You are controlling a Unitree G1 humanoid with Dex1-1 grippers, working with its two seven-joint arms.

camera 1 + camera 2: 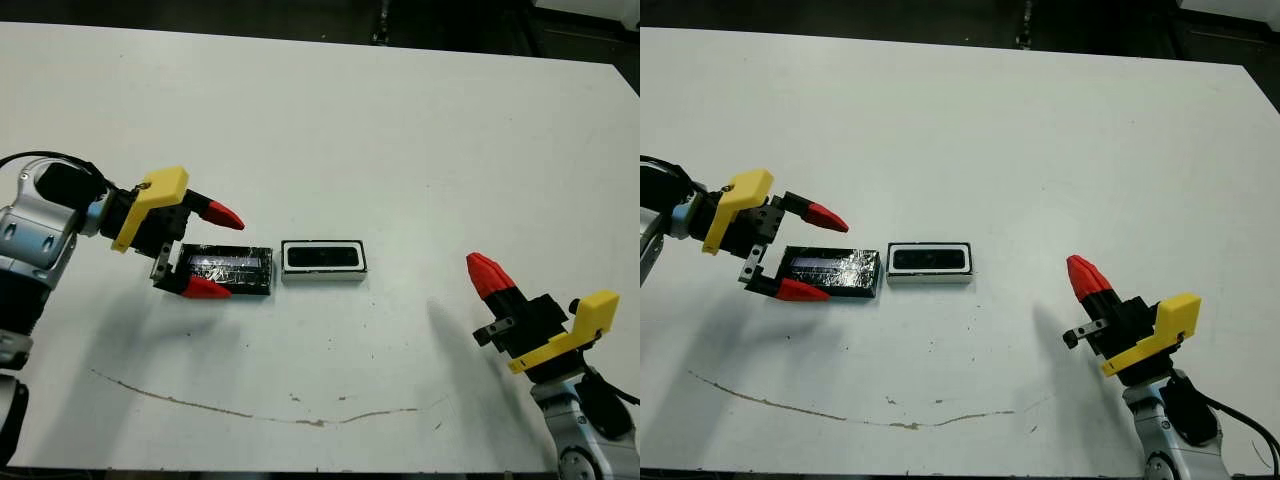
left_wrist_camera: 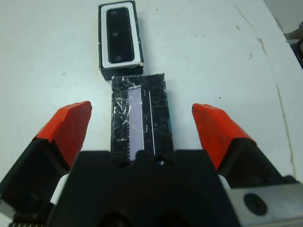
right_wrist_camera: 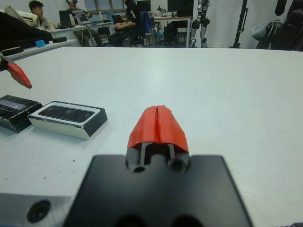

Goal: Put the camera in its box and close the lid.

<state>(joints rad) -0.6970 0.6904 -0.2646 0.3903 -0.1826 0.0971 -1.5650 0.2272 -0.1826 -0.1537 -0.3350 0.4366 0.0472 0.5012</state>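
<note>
Since the camera point(image 1: 323, 257) already lies in the box point(image 1: 323, 275) mid-table, I'd close my wide-open left gripper point(image 1: 205, 252) squarely on the lid's point(image 1: 235, 271) long sides just beside it, right gripper point(image 1: 487, 272) pinched shut and idle, though its far end seems hidden under my fingers.

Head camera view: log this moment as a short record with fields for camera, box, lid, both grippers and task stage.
camera: small glossy black bar, lying inside the box
box: shallow white-walled rectangular tray, on the white table, uncovered
lid: flat black crinkly silver-speckled cover, on the table, end to end with the box on its left side
left gripper: open, fingers straddling the lid's outer end
right gripper: shut, empty, off to the box's right
task stage: camera in, lid not yet on
</note>
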